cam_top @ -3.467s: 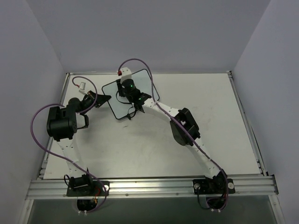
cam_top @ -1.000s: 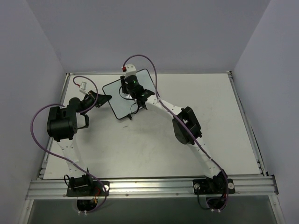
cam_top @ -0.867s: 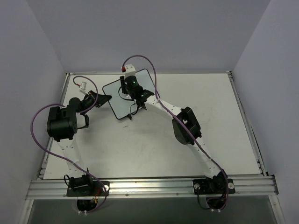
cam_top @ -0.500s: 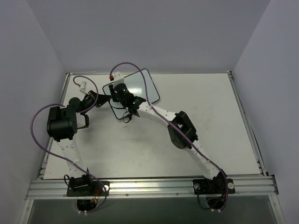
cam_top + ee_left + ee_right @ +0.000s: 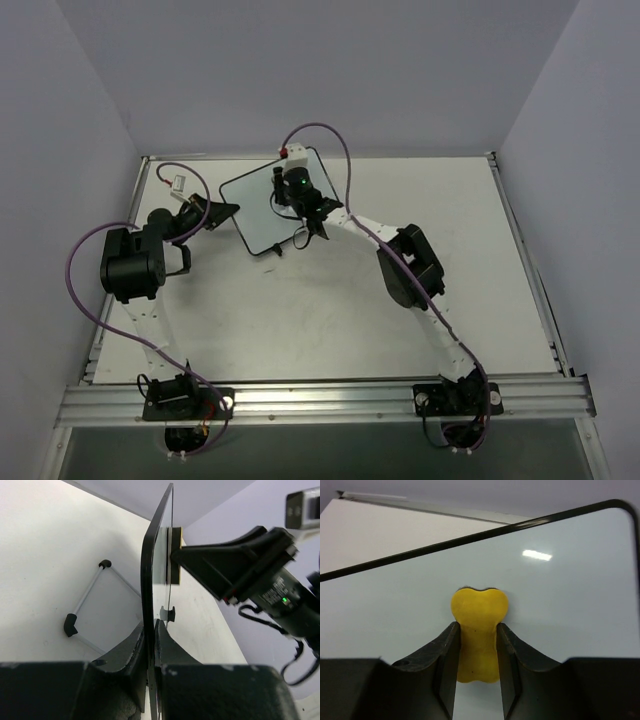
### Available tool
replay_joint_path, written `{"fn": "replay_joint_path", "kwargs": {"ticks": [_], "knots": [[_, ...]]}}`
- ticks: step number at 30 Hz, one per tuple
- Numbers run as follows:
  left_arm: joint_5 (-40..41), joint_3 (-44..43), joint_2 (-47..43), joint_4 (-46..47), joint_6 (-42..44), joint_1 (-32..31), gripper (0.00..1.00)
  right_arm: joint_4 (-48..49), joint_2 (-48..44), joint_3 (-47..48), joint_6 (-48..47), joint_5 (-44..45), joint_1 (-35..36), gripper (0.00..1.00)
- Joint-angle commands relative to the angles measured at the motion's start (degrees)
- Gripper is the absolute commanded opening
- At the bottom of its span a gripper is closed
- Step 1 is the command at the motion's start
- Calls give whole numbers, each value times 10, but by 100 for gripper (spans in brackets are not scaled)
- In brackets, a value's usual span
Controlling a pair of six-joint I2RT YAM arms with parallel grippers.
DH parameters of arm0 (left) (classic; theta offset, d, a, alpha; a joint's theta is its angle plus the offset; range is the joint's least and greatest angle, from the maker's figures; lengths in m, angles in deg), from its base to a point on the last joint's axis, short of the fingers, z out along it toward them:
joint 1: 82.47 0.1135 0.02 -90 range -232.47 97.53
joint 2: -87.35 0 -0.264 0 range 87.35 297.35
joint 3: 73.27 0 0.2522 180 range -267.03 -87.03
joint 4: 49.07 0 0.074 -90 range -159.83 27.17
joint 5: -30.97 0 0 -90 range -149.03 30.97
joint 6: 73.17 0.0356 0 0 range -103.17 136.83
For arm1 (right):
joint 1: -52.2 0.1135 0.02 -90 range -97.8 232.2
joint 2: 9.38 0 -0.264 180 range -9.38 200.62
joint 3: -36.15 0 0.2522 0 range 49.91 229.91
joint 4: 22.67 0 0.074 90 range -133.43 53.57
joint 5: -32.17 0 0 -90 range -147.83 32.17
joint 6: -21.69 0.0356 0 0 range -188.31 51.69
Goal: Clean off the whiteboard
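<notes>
The whiteboard [image 5: 250,210] stands tilted on edge at the far left-centre of the table [image 5: 320,320]. Its edge is pinched in your left gripper [image 5: 150,631], jaws nearly closed w/ only the frame between them. The yellow eraser [image 5: 479,607] presses flat on the board's face, clamped by the right gripper [image 5: 476,630], jaws narrowed to the block's width. Step in hand: wiping. The patch the right wrist cam shows looks blank, but marks may remain elsewhere. Next you need firm strokes over unwiped areas w/o forcing the board from the left grip.
</notes>
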Motion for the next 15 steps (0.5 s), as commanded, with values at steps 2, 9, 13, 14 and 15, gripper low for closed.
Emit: {"fn": "replay_joint_path", "kwargs": {"ticks": [2, 9, 13, 14, 15], "knots": [[-11, -2, -14, 112, 32, -10, 2, -7, -23, -65, 25, 35, -59, 0], [-2, 5, -18, 110, 32, -8, 2, 16, -33, -111, 36, 35, -60, 0], [7, 12, -24, 99, 33, -5, 4, 18, -32, -113, 34, 40, -47, 0], [9, 14, -26, 99, 33, -4, 5, 19, -33, -114, 33, 41, -45, 0], [10, 17, -27, 99, 33, -3, 6, 20, -34, -114, 33, 42, -43, 0]]}}
